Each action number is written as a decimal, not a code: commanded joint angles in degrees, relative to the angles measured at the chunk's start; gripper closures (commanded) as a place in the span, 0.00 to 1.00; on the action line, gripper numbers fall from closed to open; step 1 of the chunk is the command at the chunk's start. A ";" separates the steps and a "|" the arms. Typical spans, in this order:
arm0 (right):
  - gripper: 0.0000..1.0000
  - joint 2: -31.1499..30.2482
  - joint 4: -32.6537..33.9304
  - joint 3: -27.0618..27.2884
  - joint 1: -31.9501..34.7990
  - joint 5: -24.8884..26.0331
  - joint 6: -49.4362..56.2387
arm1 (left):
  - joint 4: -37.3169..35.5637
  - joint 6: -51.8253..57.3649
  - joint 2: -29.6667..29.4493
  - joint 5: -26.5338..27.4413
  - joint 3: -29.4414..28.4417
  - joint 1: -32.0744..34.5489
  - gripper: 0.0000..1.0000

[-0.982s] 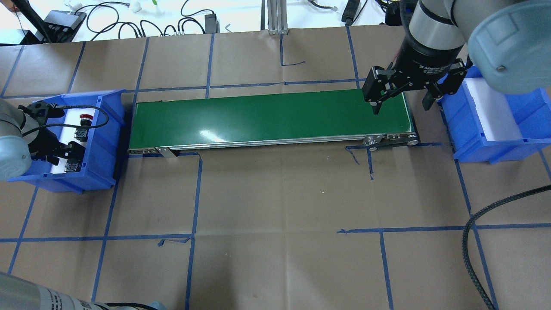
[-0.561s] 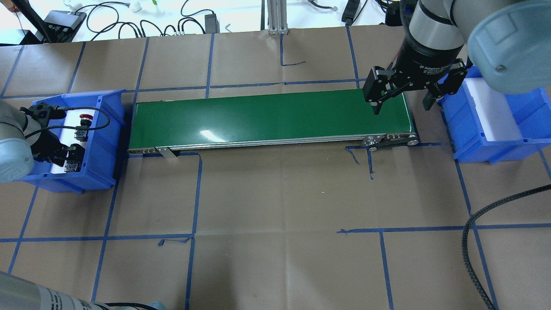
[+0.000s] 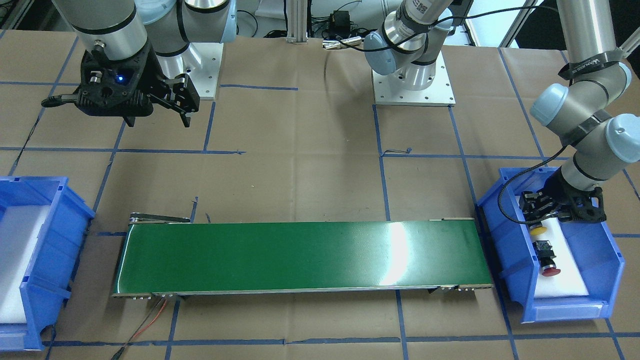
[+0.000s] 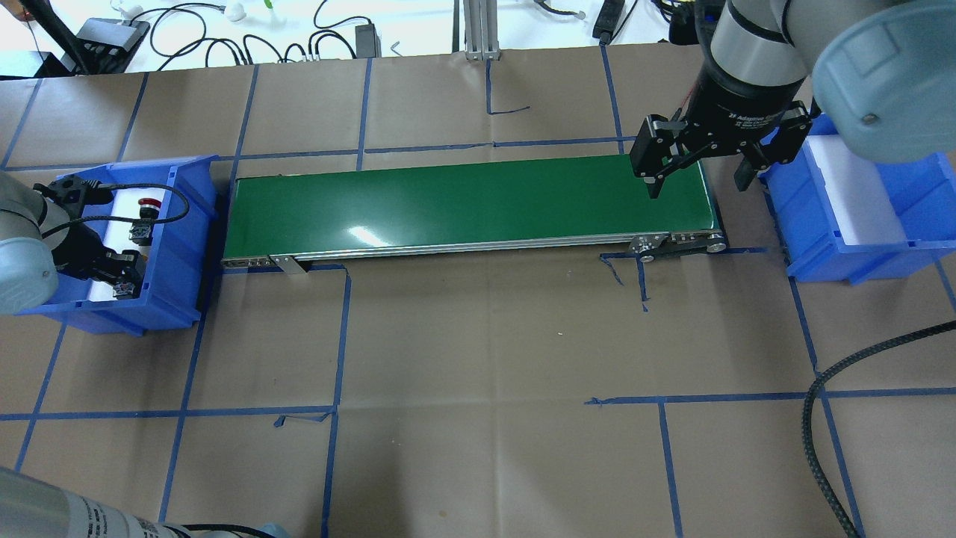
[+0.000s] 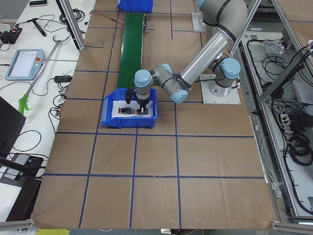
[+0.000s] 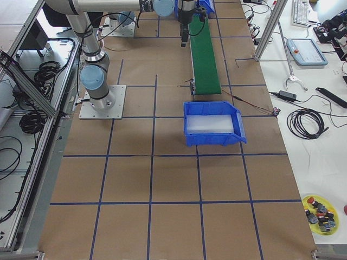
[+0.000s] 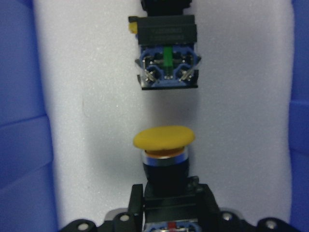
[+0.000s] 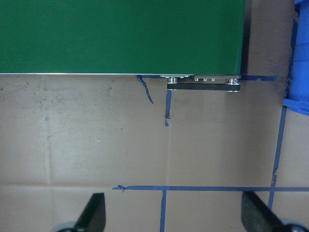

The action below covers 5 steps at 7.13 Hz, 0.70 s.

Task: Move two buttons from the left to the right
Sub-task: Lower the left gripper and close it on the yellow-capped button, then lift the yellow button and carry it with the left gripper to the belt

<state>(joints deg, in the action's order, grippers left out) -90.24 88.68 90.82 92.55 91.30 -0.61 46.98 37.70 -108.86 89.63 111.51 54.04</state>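
The yellow-capped button [image 7: 164,140] lies on white foam in the left blue bin [image 4: 175,254]. My left gripper [image 7: 166,208] is down in that bin and shut on the button's black body. It shows in the front view [image 3: 537,212] with the yellow cap [image 3: 538,230] just past its fingertips. The red-capped button [image 3: 547,255] lies beside it, untouched; its contact block [image 7: 166,58] faces the wrist camera. My right gripper [image 4: 694,183] hangs open and empty above the table beside the right end of the green conveyor [image 4: 463,202].
The right blue bin [image 4: 806,246] with white foam stands past the conveyor's right end, beside the right gripper. A black braided cable [image 4: 821,388] lies at the front right. A yellow dish of spare parts [image 6: 320,211] sits at the table's edge.
The left gripper's fingers have closed in on the yellow button inside the left bin. The right arm has not moved.
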 commanded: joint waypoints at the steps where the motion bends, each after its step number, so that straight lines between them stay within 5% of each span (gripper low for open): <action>1: 0.00 0.06 0.00 0.06 0.00 -0.25 0.00 | 2.30 -0.17 2.94 0.11 -2.42 0.37 1.00; 5: 0.00 0.06 0.09 -0.03 0.00 -0.07 0.00 | 25.13 -0.26 10.77 0.29 -11.74 0.37 1.00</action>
<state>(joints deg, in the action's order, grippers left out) -90.18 88.79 90.79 92.55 91.21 -0.62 66.05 37.51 -99.78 89.88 102.57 54.40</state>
